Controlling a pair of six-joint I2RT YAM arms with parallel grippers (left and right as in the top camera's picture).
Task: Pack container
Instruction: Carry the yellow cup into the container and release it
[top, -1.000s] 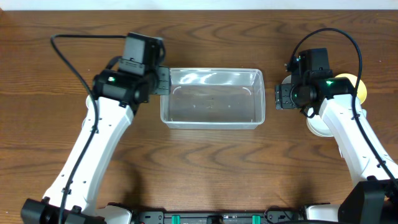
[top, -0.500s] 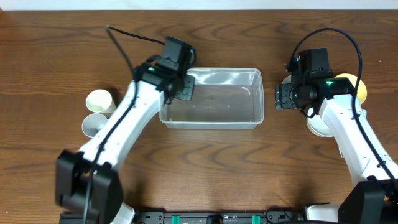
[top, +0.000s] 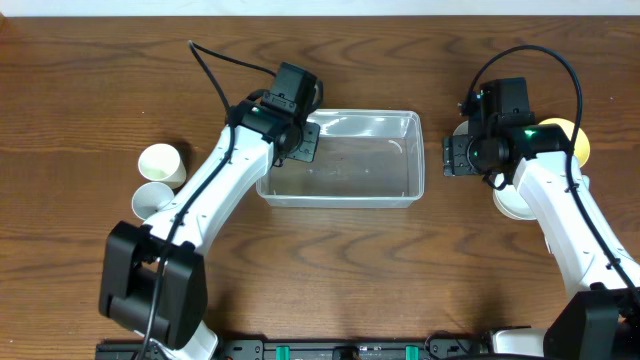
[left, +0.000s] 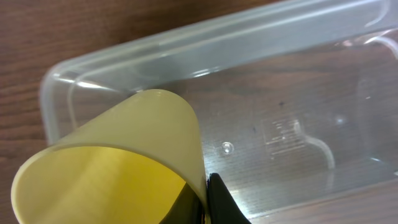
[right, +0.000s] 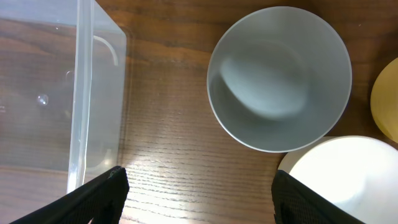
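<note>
The left tool (top: 303, 145) grips a yellow cup (left: 124, 155), apparently by its wall, above the left end of the container (top: 345, 197) mid-tabletop (top: 320, 280), ready to drop it in; the right tool (top: 453, 156) hangs spread wide, empty.

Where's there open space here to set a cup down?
The container floor is bare, though the left pincer holds a yellow cup over its left end. The table between it and the near edge is bare. Crowded: three bowls at the right, two white cups at the left.
</note>
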